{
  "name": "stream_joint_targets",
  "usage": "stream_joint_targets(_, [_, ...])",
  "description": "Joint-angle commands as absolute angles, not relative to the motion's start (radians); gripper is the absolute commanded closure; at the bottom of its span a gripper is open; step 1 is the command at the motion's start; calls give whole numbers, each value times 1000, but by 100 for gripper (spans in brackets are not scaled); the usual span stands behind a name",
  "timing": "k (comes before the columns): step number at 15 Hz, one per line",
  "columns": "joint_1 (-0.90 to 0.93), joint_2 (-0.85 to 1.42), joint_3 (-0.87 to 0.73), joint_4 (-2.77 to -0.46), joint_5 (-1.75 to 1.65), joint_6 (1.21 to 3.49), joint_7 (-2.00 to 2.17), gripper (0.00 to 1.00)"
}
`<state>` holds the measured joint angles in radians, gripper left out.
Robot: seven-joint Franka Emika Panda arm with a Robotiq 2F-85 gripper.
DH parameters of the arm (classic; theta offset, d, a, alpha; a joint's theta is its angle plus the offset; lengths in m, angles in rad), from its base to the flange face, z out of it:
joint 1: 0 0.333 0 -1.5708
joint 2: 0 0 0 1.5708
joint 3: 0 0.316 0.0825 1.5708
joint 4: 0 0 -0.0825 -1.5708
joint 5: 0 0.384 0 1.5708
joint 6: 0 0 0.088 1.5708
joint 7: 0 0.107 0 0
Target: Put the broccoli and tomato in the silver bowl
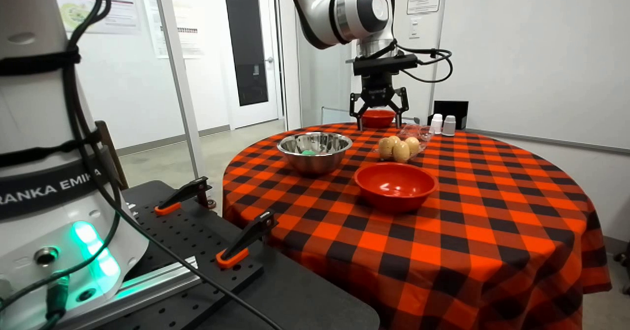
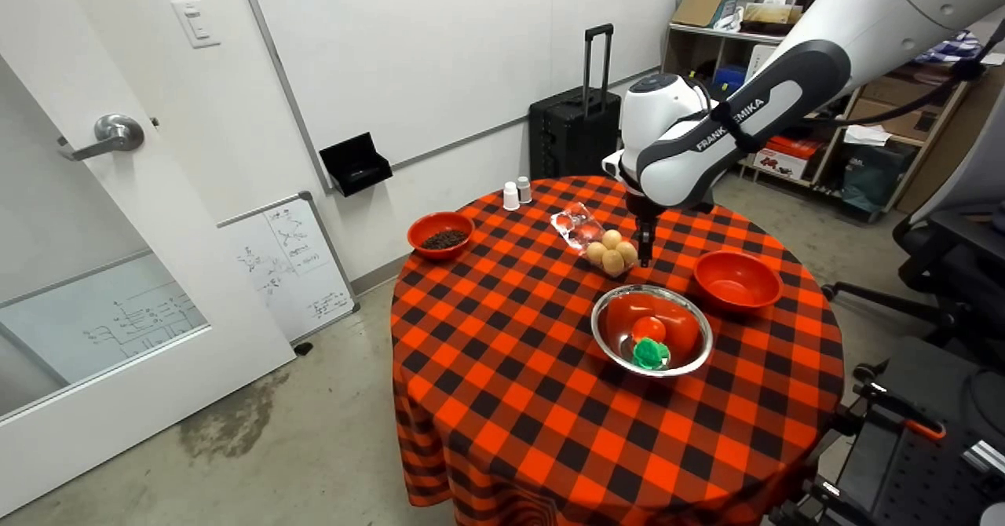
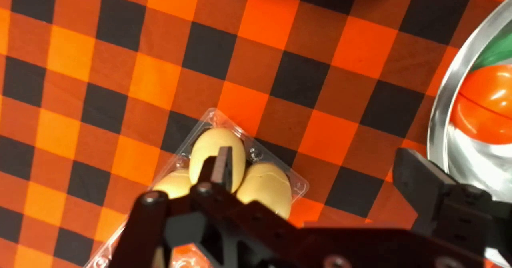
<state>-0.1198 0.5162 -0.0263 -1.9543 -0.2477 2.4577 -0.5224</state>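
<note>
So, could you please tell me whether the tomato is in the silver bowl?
In: an exterior view shows the tomato inside the silver bowl, next to the broccoli, and the wrist view agrees.

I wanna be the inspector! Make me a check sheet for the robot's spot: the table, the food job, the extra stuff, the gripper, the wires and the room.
Surface: round table, covered by a red-and-black checked cloth.
Job's things: broccoli and tomato both inside the silver bowl.
Clutter: larger red bowl; smaller red bowl holding dark bits; pale eggs in a clear carton; two small containers.
Gripper: open, above the table; nothing seen in its grasp.
Cables: black, some strapped to the arm, some looping out near the gripper.
Surroundings: wall whiteboard, door, black suitcase.
People: nothing seen.
</note>
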Motion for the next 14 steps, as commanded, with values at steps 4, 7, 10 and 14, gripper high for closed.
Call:
stream_joint_targets(4, [-123,611,-12,-1839,-286,2464,-579,0])
stream_joint_targets(7, [-126,665,-5,-1772,-280,2443,-587,0])
stream_joint_targets(10, [-125,715,2,-1716,-276,2425,-605,0])
stream_joint_targets(14, [-121,768,9,-1654,-277,2413,-621,0])
